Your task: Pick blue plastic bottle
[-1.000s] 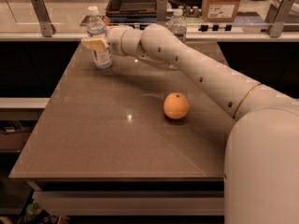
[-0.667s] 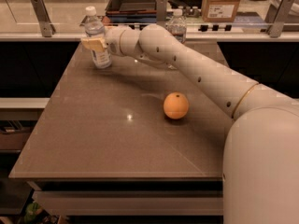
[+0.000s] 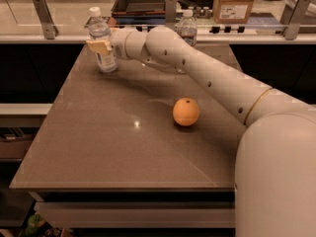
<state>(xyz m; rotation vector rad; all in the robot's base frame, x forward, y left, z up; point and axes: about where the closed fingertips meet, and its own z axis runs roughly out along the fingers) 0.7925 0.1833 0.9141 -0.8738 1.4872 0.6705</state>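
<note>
The blue plastic bottle (image 3: pixel 99 29) stands at the far left corner of the table (image 3: pixel 98 147), and I see the gripper (image 3: pixel 102 47) there with its tan fingers (image 3: pixel 98 46) pinching the bottle at the label. An orange (image 3: pixel 186 111) lies well apart, mid-table, and a second bottle (image 3: pixel 187 27) stands behind the arm (image 3: pixel 212 80).

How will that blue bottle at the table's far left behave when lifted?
The blue plastic bottle is tall and narrow, so a high push would probably tip it. The gripper sits at its mid-height, which should keep a lift balanced. Its clear plastic walls likely give under a hard squeeze; fill level can't be seen.
</note>
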